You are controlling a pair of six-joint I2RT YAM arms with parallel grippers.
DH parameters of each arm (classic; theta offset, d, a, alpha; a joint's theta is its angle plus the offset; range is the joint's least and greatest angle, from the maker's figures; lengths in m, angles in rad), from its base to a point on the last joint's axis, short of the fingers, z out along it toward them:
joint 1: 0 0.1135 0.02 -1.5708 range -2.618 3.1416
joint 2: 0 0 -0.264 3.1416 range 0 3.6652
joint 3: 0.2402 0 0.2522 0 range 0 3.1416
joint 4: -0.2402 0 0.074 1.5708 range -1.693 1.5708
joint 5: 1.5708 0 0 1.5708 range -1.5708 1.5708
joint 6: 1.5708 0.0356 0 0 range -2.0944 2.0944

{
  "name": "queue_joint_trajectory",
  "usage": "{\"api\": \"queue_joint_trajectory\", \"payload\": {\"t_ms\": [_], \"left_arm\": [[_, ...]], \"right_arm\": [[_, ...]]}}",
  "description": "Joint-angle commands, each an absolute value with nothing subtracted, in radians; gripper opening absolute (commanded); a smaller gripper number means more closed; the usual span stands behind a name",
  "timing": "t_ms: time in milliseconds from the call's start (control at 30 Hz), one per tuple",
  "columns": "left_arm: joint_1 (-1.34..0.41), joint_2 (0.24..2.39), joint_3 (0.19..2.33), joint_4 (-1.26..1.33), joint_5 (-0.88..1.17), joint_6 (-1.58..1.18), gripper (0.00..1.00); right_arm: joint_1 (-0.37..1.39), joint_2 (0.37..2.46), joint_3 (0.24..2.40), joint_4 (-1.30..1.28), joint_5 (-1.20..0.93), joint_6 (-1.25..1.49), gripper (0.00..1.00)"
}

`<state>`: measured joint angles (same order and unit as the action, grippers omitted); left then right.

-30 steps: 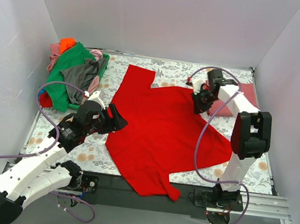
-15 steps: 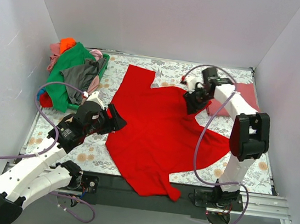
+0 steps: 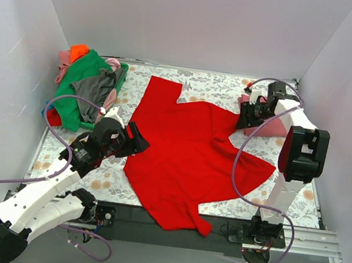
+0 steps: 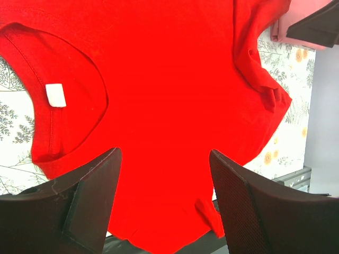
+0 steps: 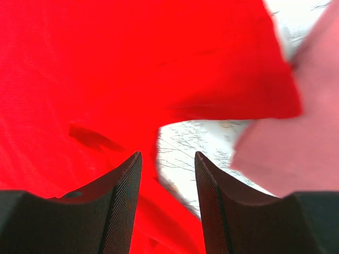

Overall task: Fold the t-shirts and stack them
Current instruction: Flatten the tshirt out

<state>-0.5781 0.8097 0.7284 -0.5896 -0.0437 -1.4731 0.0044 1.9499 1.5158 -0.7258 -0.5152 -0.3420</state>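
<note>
A large bright red t-shirt (image 3: 186, 152) lies spread open across the middle of the floral cloth, its collar and white label (image 4: 55, 95) showing in the left wrist view. My left gripper (image 3: 137, 141) hovers open at the shirt's left edge, with red cloth (image 4: 169, 79) below its fingers (image 4: 90, 206) and nothing gripped. Over by the shirt's hem my right gripper (image 3: 248, 115) is open too, beside a folded rose-red t-shirt (image 3: 269, 127). In its wrist view the right gripper (image 5: 168, 169) frames bare cloth between the red shirt (image 5: 132, 63) and the rose-red one (image 5: 296, 148).
A heap of t-shirts sits at the back left: green (image 3: 78, 86), grey (image 3: 100, 89), orange (image 3: 79, 49) and pink (image 3: 63, 61). White walls close in three sides. The floral table cloth (image 3: 202, 80) ends at a dark front edge (image 3: 151, 222).
My right gripper has opened, letting go of the red shirt's hem, and has swung right towards the rose-red shirt. The left arm has not moved.
</note>
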Motion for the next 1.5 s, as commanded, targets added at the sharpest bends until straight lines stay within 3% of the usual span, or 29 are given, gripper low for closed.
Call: {"api": "queue_joint_trajectory", "payload": {"t_ms": [0, 533, 900, 1000, 1100, 1233, 1333, 1467], "left_arm": [[-0.58, 0.796, 0.733, -0.569, -0.049, -1.473, 0.66], [-0.58, 0.825, 0.739, -0.558, -0.044, -1.485, 0.66], [-0.578, 0.836, 0.738, -0.557, -0.057, -1.488, 0.66], [-0.58, 0.844, 0.738, -0.557, -0.057, -1.488, 0.66], [-0.58, 0.851, 0.742, -0.555, -0.058, -1.488, 0.66], [-0.578, 0.854, 0.75, -0.558, -0.064, -1.486, 0.66], [-0.58, 0.859, 0.753, -0.558, -0.066, -1.486, 0.66], [-0.58, 0.871, 0.758, -0.56, -0.066, -1.485, 0.66]], "right_arm": [[0.009, 1.959, 1.487, -0.683, -0.571, -0.278, 0.52], [0.017, 2.077, 1.493, -0.624, -0.557, -0.233, 0.59], [0.034, 2.129, 1.539, -0.578, -0.522, -0.181, 0.55], [0.035, 2.141, 1.56, -0.572, -0.522, -0.175, 0.52], [0.035, 2.158, 1.592, -0.571, -0.523, -0.17, 0.42], [0.034, 2.171, 1.626, -0.569, -0.526, -0.173, 0.19], [0.034, 2.169, 1.647, -0.568, -0.525, -0.179, 0.08], [0.034, 2.163, 1.67, -0.566, -0.529, -0.183, 0.01]]}}
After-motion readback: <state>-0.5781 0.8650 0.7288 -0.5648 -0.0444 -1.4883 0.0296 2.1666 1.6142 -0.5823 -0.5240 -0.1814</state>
